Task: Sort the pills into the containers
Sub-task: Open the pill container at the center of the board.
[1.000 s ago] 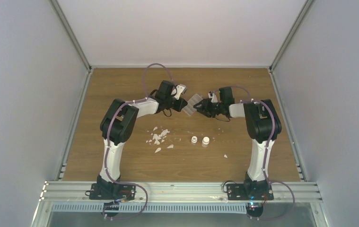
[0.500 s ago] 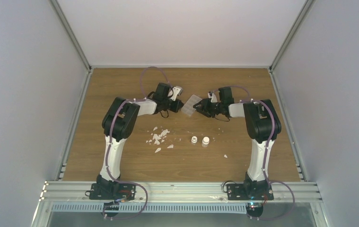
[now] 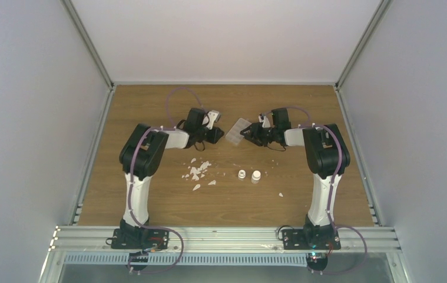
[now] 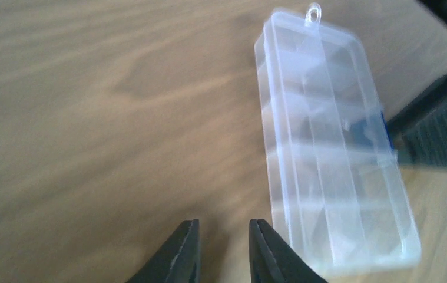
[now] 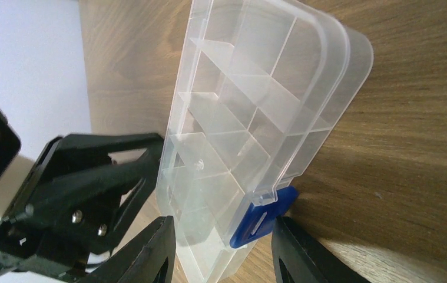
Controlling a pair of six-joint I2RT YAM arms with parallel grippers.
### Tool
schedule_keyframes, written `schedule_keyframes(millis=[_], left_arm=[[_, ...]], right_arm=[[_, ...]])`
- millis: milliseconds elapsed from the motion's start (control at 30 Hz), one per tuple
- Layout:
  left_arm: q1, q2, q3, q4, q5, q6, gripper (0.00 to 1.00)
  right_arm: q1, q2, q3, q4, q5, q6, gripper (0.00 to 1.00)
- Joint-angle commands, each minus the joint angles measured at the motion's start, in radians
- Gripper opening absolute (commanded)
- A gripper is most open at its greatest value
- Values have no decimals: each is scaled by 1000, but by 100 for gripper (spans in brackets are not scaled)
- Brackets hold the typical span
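right tool astride box latch edge | left tool — just beside

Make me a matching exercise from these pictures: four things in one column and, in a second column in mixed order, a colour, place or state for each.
Column A
1. clear plastic rectangular organiser box
2. small plastic latch on that box
3. irregular flat flakes
4. left gripper

Column B
a. white, scattered on the wooden table
b. holding nothing, fingers a little apart
c. blue
d. lying on the table's far half

Pairs: 1-d, 2-c, 3-a, 4-b
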Motion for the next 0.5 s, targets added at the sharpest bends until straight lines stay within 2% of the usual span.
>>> schedule_keyframes(millis=[0, 100, 133, 267, 467], left_arm=[[13, -143, -156, 86, -60, -22, 73], [5, -212, -218, 139, -53, -16, 95], [3, -223, -228, 145, -49, -10, 98], [-47, -265, -266, 169, -62, 28, 99], [-226, -304, -294, 190, -343, 220, 99]], right_arm=[[12, 41, -34, -102, 89, -30, 100], [11, 27, -44, -102, 96, -36, 100], [10, 23, -48, -102, 97, -38, 100], [6, 9, -68, -100, 97, -45, 99], [-20, -19, -113, -81, 98, -42, 100]])
